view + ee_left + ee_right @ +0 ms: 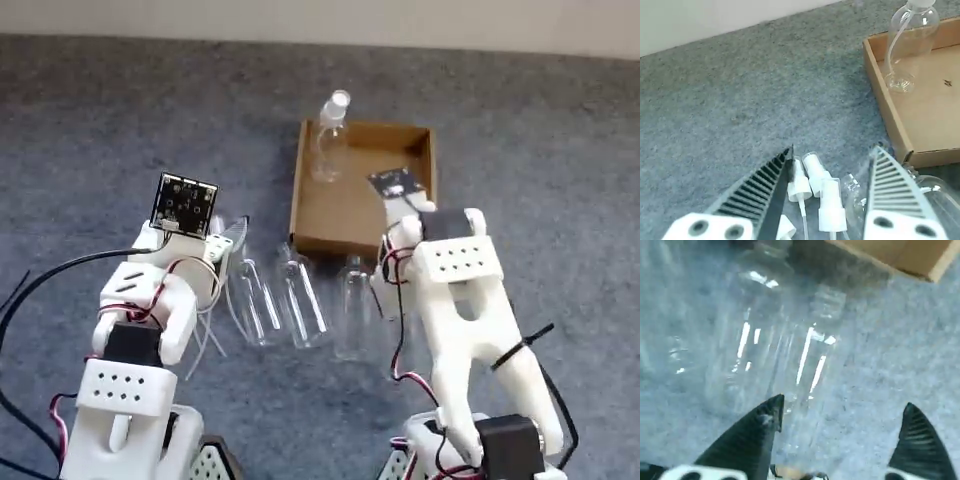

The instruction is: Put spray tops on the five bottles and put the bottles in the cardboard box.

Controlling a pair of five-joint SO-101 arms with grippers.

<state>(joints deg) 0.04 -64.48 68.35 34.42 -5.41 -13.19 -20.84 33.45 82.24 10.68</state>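
High view, cardboard box (355,220) upper centre, spray-topped bottle (328,148) in its upper left corner, three uncapped bottles (302,300) lying on surface (120,120) just below, left wrist view, left gripper (834,150) jaws apart over loose spray tops (815,180), right wrist view, right gripper (844,404) jaws apart over the lying bottles (805,355)

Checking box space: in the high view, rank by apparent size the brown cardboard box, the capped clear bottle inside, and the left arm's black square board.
Brown cardboard box, largest.
Capped clear bottle and black square board: alike, board nearer camera.

I count 1 capped bottle (328,140), 3 bare bottles (303,300), at least 3 loose spray tops (832,207), 1 cardboard box (350,212).
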